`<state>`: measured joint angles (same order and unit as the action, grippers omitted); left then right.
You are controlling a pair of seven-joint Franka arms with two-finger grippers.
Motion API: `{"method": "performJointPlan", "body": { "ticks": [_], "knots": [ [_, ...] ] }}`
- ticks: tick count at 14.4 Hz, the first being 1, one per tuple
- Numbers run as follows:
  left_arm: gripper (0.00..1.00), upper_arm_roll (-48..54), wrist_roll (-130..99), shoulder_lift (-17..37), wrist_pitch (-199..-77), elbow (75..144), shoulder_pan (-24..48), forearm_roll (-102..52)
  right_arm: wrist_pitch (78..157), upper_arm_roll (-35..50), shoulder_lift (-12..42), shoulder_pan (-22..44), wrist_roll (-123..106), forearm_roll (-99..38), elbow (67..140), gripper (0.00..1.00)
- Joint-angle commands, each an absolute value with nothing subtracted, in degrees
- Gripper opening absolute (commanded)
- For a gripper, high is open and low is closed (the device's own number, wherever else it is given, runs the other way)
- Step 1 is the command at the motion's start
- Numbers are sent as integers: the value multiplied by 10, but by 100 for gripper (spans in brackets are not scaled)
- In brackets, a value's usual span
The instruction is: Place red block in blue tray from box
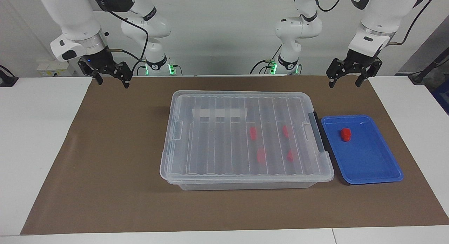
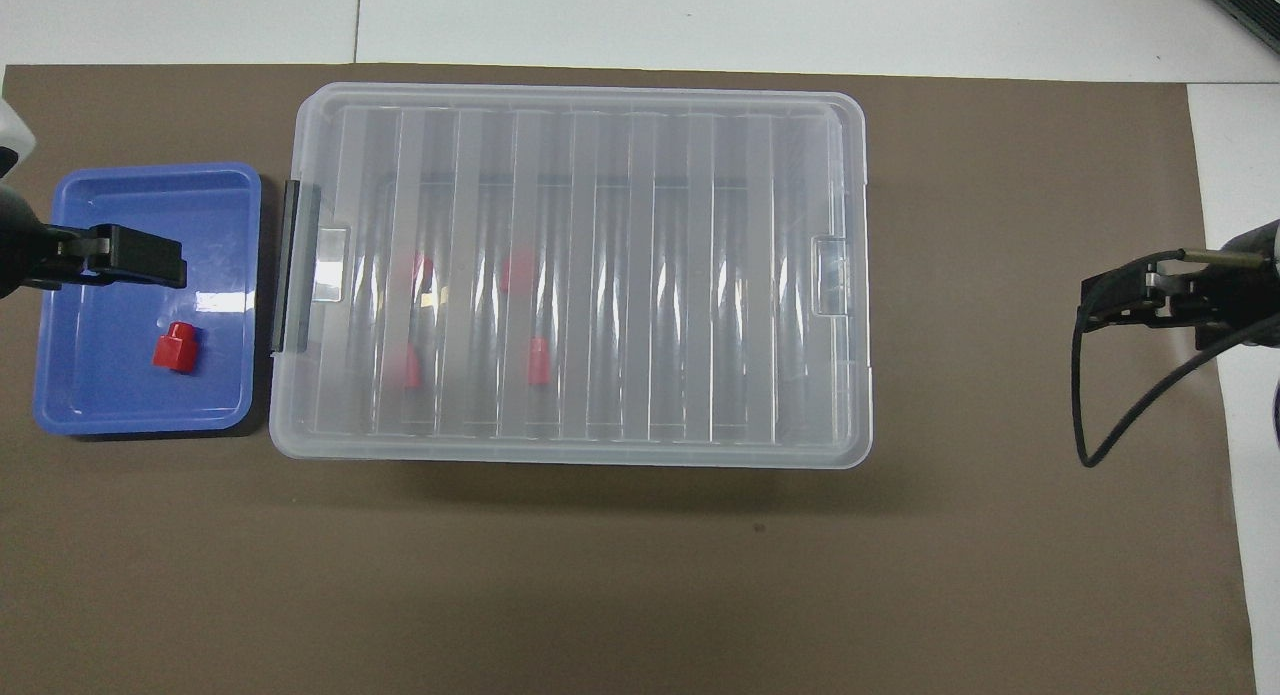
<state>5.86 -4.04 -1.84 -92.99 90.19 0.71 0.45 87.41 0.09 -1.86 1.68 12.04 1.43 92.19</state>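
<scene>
One red block (image 1: 346, 134) (image 2: 176, 347) lies in the blue tray (image 1: 364, 166) (image 2: 120, 395), which sits beside the box (image 1: 217, 142) (image 2: 650, 275) toward the left arm's end. The box's ribbed clear lid is on, and several more red blocks (image 1: 261, 155) (image 2: 538, 361) show through it. My left gripper (image 1: 344, 83) (image 2: 150, 265) hangs open and empty high over the tray's area, touching nothing. My right gripper (image 1: 113, 83) (image 2: 1120, 300) hangs open and empty over the mat toward the right arm's end, well apart from the box.
A brown mat (image 1: 115, 166) covers the white table (image 1: 35, 149). The box has a black latch (image 1: 317, 131) on the end next to the tray and a white strip (image 1: 220, 113) on its lid. A black cable (image 2: 1090, 405) loops off the right gripper.
</scene>
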Motion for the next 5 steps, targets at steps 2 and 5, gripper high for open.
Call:
{"method": "performJointPlan", "body": {
  "ticks": [2, 5],
  "knots": [
    [100, 64, -40, -33, -936, 923, -3, 12, 871, 2, -28, 16, 125, 11, 933, 100],
    [100, 65, -40, -34, -936, 923, -3, 12, 873, 2, -28, 16, 129, 11, 933, 100]
  ]
}}
